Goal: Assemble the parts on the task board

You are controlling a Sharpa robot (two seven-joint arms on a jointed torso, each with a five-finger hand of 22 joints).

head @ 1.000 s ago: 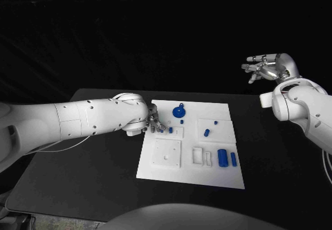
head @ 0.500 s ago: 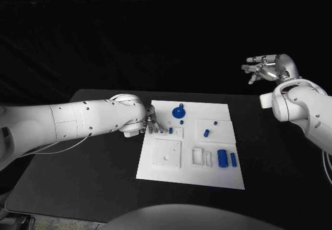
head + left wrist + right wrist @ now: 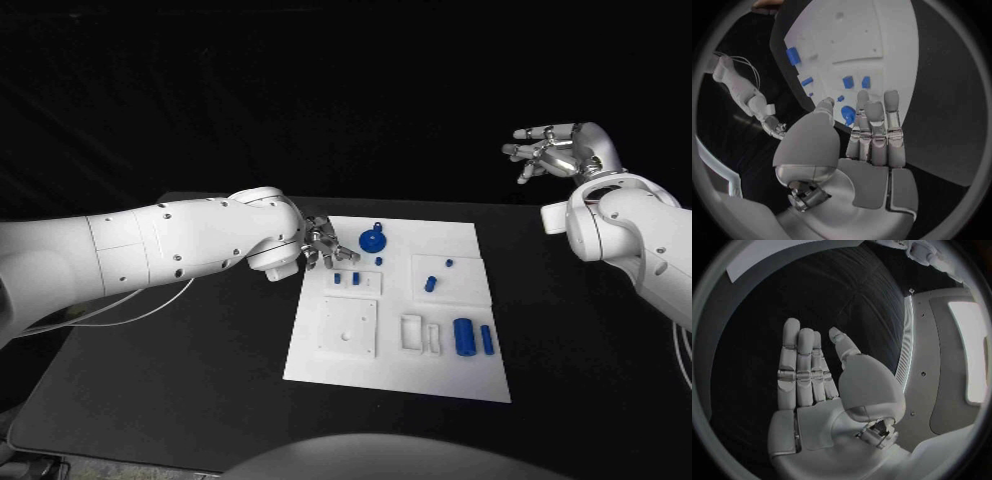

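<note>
the task board lies mid-table with blue parts on it. the left hand hovers at the board's far left corner, fingers extended, holding nothing. the right hand is raised well beyond the board, fingers apart and empty.

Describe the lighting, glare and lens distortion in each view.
Head view: dark room and black table; the white task board stands out brightly, no harsh glare, edges straight. Left wrist view: fisheye circle bends the board's edge; soft sheen on the left hand. Right wrist view: the right hand lit evenly against black; a bright panel glares at the rim.
</note>
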